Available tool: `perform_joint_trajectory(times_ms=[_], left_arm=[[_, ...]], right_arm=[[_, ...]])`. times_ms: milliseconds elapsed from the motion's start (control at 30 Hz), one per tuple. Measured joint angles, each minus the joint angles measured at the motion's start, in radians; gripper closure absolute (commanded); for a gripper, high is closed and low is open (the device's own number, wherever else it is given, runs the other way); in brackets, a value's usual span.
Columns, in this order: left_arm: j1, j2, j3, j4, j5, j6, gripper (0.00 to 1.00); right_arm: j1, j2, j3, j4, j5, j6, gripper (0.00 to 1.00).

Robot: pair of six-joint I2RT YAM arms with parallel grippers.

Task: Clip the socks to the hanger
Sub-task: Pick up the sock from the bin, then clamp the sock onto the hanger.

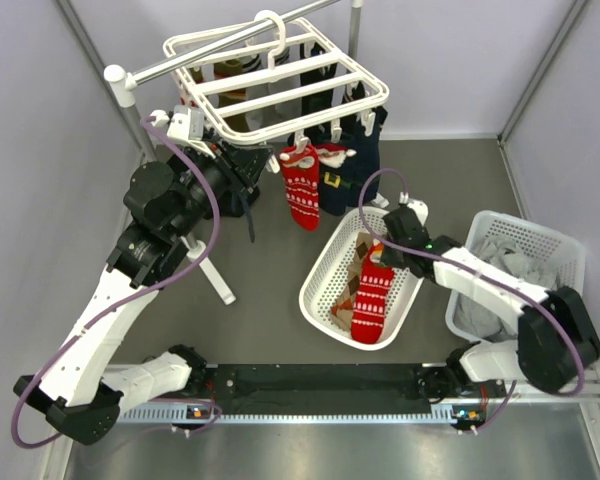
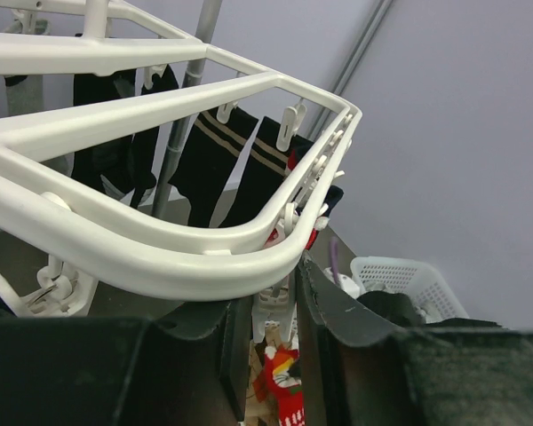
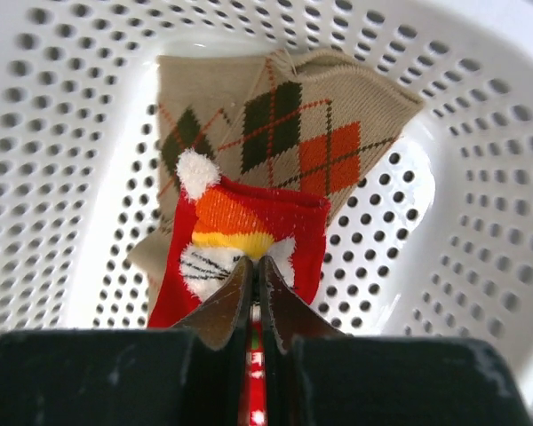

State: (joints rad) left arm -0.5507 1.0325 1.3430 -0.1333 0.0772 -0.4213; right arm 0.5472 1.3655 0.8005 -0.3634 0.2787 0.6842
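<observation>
The white hanger [image 1: 280, 75] hangs from a pole at the back, with a red snowflake sock [image 1: 301, 188], a navy sock [image 1: 332, 190] and dark socks clipped to it. My left gripper [image 1: 246, 180] sits under its near-left corner. In the left wrist view it [image 2: 271, 288] is closed around a white dangling clip [image 2: 274, 311] just under the hanger's rim [image 2: 160, 257]. My right gripper [image 1: 378, 255] is in the oval basket. In the right wrist view it [image 3: 256, 262] is shut on a red sock [image 3: 231, 222] with a white-bearded face; that sock lies inside the basket.
The oval white basket [image 1: 315, 290] also holds beige argyle socks [image 3: 302, 133]. A rectangular white basket [image 1: 555, 235] with pale clothes stands at the right. A white stand leg [image 1: 215, 275] reaches the floor left of the oval basket. Black socks with tan stripes [image 2: 213, 160] hang further along the hanger.
</observation>
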Motion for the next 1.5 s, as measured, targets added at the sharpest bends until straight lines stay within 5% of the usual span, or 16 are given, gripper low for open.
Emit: perform_joint_trajectory(times_ms=[267, 667, 933, 1500], left_arm=[[0.000, 0.009, 0.014, -0.002, 0.000, 0.000, 1.00], [-0.001, 0.022, 0.019, 0.001, 0.010, -0.022, 1.00], [-0.001, 0.024, 0.023, 0.001, 0.016, -0.035, 1.00], [-0.001, 0.024, 0.039, 0.001, 0.045, -0.060, 1.00]], right_arm=[[0.050, -0.264, 0.019, -0.093, -0.015, -0.240, 1.00], [0.319, -0.523, 0.103, -0.010, -0.106, -0.645, 1.00], [0.460, -0.439, 0.283, 0.105, -0.174, -0.852, 1.00], [0.479, -0.209, 0.446, 0.320, -0.248, -1.025, 1.00]])
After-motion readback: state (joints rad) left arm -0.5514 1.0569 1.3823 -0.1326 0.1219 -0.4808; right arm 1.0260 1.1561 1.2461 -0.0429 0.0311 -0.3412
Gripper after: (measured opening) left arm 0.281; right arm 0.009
